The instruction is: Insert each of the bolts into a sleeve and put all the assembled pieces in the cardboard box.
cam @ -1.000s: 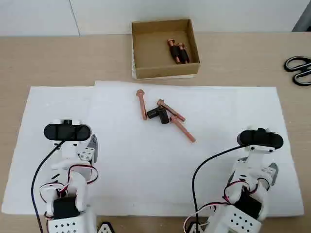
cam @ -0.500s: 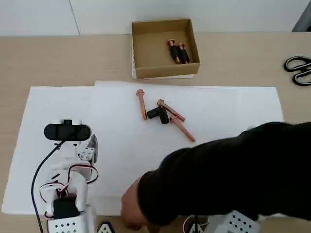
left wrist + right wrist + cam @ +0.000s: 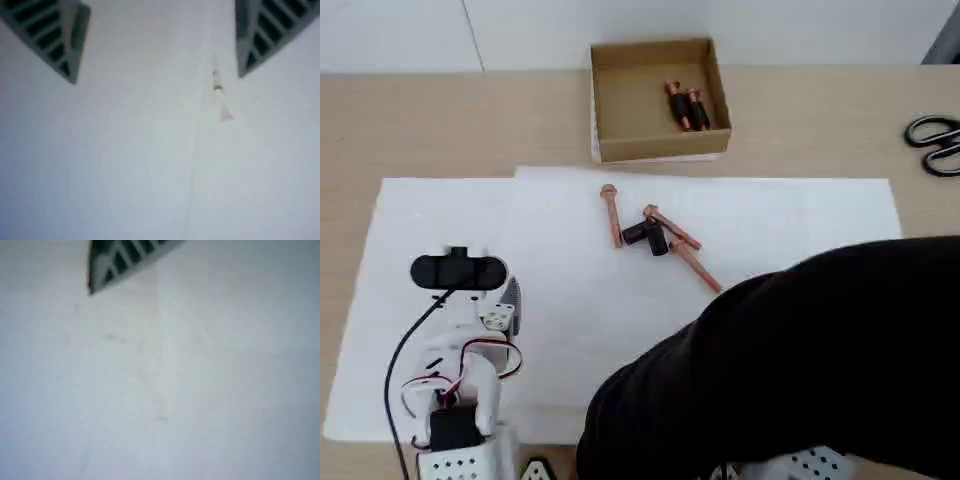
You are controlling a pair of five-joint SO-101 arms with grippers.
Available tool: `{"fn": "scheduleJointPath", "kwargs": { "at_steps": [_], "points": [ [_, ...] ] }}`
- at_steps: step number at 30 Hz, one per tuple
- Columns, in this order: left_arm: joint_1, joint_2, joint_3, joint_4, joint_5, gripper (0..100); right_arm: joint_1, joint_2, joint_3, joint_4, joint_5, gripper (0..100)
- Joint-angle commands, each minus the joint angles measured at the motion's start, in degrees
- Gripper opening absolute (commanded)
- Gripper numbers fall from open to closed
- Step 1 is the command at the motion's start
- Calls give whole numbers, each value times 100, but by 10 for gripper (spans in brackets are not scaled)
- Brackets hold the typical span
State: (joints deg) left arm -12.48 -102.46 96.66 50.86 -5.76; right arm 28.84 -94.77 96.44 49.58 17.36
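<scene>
Sitting at the start of another assembly, judging by the two finished pieces point(image 3: 685, 106) lying side by side in the cardboard box point(image 3: 630, 110) at the far edge of the bench point(image 3: 440, 120). Hovering over the white sheet point(image 3: 470, 220) with the left pincer point(image 3: 159, 72) spread wide and pinching nothing. Not being able to tell the state of the right pincer point(image 3: 120, 262). Needing next, probably, to be reaching for the heap mid-sheet: picking up the copper-coloured bolt point(image 3: 612, 215) lying at the heap's edge, plus one of the short black sleeves point(image 3: 645, 235) touching two more bolts point(image 3: 697, 267). Looking slim, smooth and round, so likely rolling if nudged, and calling for a square pinch across the shank.
</scene>
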Motion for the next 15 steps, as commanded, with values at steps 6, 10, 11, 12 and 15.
{"fn": "scheduleJointPath", "kwargs": {
  "at_steps": [6,10,11,12,15],
  "points": [
    [53,-35,-22,-123,0,196,48,-66,44,22,53,247],
    [53,-35,-22,-123,0,196,48,-154,44,22,35,247],
    [53,-35,-22,-123,0,196,48,-163,44,22,35,247],
    [53,-35,-22,-123,0,196,48,-163,44,22,35,247],
    [53,-35,-22,-123,0,196,48,-163,44,22,35,247]
  ]
}}
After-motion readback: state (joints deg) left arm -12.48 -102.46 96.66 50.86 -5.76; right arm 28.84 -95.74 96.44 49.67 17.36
